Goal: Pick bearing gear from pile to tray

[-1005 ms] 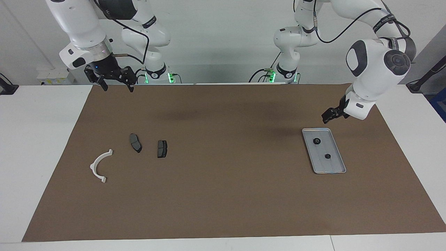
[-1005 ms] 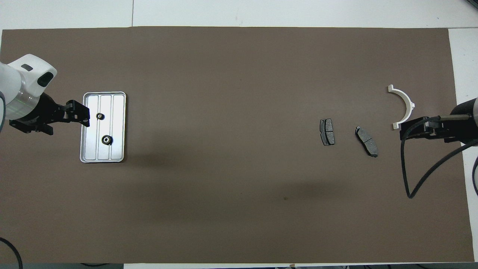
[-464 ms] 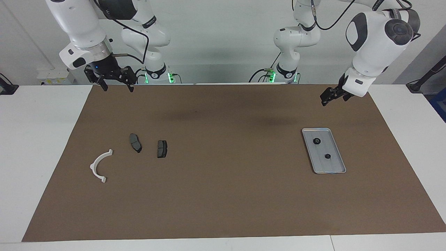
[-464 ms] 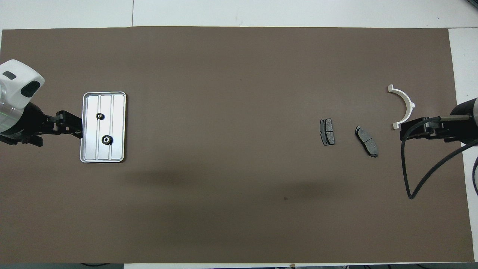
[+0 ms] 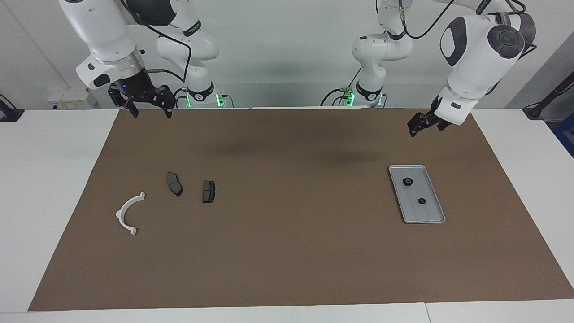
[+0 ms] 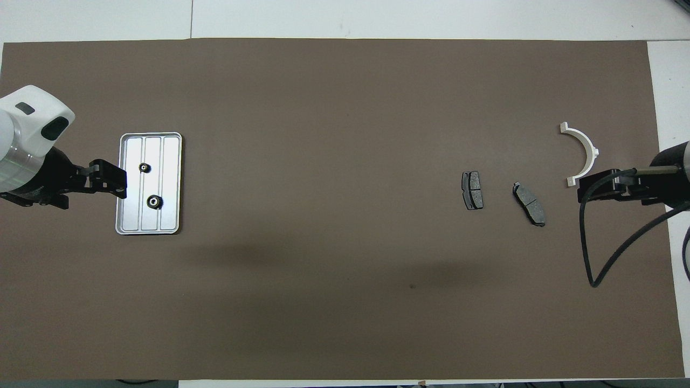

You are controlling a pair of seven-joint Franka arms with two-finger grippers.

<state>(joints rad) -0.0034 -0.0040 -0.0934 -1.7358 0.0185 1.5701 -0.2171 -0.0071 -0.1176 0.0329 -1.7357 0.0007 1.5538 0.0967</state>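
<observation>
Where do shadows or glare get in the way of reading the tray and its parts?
Facing view: soft arm shadows lie on the brown mat nearer the robots than the tray, not on it. Overhead view: the tray's floor shines bright, yet both black gears stand out sharply; the left pincer overlaps its rim.

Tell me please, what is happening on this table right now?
Two small black gears already lie in the metal tray toward the left arm's end. The left gripper hangs open in the air, near the tray's end nearer the robots, holding nothing. The right gripper, also open and empty, waits up at its own end. Two dark pads and a white curved piece remain on the brown mat.
</observation>
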